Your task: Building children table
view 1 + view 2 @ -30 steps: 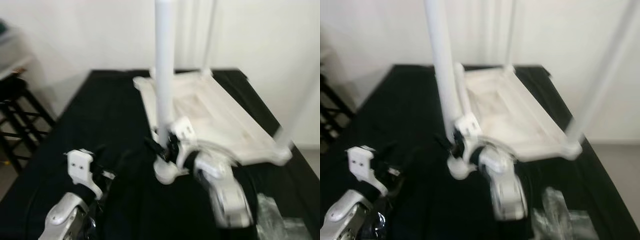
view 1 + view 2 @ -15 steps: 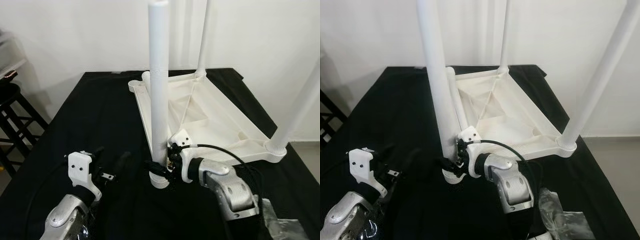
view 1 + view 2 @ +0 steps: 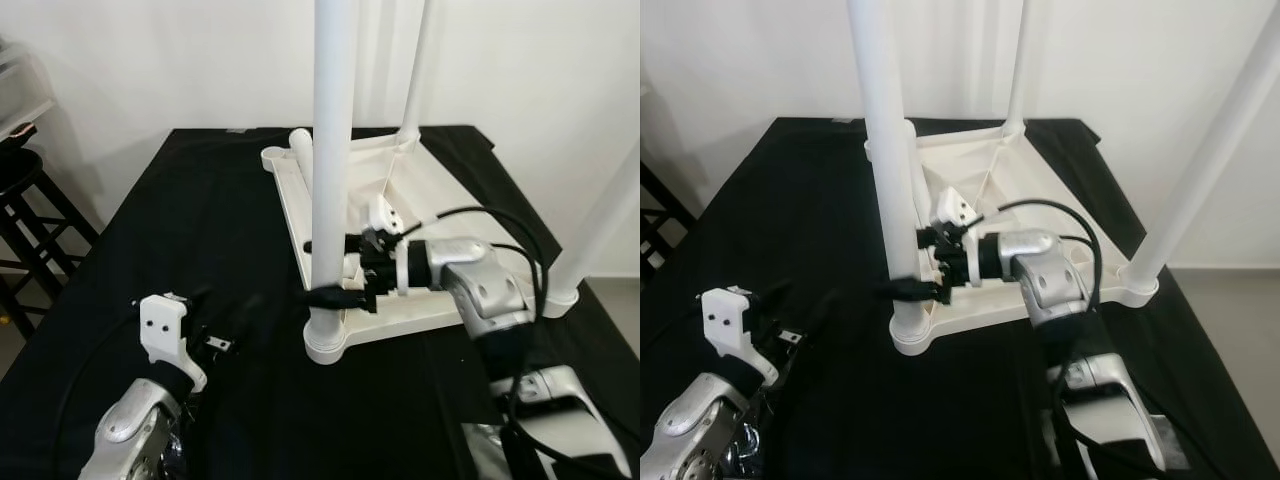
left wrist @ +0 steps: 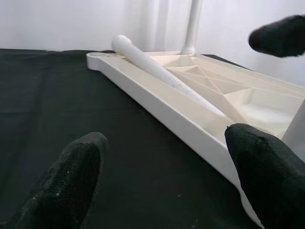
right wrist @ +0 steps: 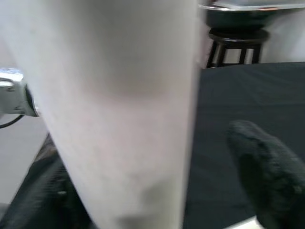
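Note:
The white children's table [image 3: 420,320] lies upside down on a black cloth. Three legs stand up from it. The near corner's leg [image 3: 332,150] is the closest to me. My right gripper [image 3: 325,272] reaches across the underside from the right. Its fingers straddle that leg low down; in the right wrist view one finger [image 5: 267,181] stands a little off the leg [image 5: 109,95], so it is open. A loose leg [image 3: 300,150] lies along the far left rim. My left gripper [image 3: 225,315] hovers open over the cloth, left of the near corner, with nothing in it.
A black stool [image 3: 30,220] stands off the table's left side. A white wall runs close behind. Bare black cloth [image 3: 200,210] spreads left of the white table. My right forearm and its cable [image 3: 470,280] cross above the underside.
My right arm has swung up and to the right, so it now reaches the near leg from over the underside, slightly higher on it. The left gripper has stayed put.

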`<state>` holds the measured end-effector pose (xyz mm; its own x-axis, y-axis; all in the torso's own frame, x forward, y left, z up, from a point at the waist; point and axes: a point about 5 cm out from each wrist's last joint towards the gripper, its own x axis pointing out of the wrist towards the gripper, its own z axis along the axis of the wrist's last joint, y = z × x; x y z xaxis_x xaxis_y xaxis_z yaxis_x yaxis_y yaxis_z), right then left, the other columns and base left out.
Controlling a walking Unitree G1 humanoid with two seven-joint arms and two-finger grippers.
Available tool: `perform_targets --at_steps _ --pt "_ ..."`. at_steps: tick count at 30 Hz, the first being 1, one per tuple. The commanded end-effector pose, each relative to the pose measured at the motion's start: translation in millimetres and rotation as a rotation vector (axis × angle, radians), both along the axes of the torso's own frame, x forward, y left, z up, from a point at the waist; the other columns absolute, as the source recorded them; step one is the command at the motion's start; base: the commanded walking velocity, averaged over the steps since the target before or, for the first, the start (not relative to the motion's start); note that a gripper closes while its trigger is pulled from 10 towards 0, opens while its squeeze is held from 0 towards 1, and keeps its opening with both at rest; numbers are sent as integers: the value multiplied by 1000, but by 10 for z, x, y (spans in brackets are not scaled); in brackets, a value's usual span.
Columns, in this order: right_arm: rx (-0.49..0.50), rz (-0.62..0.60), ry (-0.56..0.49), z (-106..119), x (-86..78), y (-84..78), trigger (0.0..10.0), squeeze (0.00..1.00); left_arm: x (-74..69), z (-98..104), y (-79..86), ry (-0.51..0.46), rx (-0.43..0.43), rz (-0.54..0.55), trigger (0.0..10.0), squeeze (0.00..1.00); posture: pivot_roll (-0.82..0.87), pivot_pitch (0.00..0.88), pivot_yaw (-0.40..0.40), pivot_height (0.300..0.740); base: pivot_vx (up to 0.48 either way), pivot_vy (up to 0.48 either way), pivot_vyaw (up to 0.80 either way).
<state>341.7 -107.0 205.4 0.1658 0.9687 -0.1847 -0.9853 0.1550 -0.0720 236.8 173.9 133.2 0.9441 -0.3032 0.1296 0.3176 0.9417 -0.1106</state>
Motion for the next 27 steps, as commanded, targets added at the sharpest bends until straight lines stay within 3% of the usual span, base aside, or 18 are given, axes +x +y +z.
perform_targets --at_steps 1,2,8,12,18,20,21,22,23,24,25,27 --pt "28 20 21 -7 24 29 4039 0 -9 -30 13 10 -2 9 10000 0 -14 17 11 740 0 0 0" --pt "2 67 40 -55 20 56 0 0 -15 -25 14 10 -4 9 10000 0 -17 26 15 740 0 0 0" --pt "-29 158 84 -169 -37 45 0 0 -32 -11 16 9 -10 9 10000 0 -22 35 15 740 0 0 0" --pt "-18 132 96 -222 -32 -53 0 0 -39 -5 16 8 -15 7 10000 0 -36 42 20 740 0 0 0" --pt "-13 34 133 -387 -249 -183 0 0 -53 11 26 8 -32 4 10000 0 -55 63 22 740 0 0 0" --pt "-147 -280 163 -681 -417 -70 0 0 -69 12 48 11 -15 4 10000 0 -36 68 13 740 0 0 0" --pt "-190 -455 142 -812 -618 69 0 0 -71 22 71 12 -14 7 10000 0 -47 90 26 740 0 0 0" --pt "-203 -526 128 -854 -790 183 0 0 -71 29 84 12 -13 9 10000 0 -47 90 26 740 0 0 0" --pt "-203 -526 128 -854 -790 183 0 0 -71 29 84 12 -13 9 10000 0 -47 90 26 740 0 0 0" --pt "-195 -541 122 -856 -897 254 0 0 -70 34 91 11 -14 10 10000 0 -47 90 26 740 0 0 0" --pt "-174 -567 73 -800 -881 281 0 0 -67 25 91 12 -12 12 10000 0 -61 78 38 740 0 0 0" --pt "-174 -567 73 -800 -881 281 0 0 -67 25 91 12 -12 12 10000 0 -61 78 38 740 0 0 0"
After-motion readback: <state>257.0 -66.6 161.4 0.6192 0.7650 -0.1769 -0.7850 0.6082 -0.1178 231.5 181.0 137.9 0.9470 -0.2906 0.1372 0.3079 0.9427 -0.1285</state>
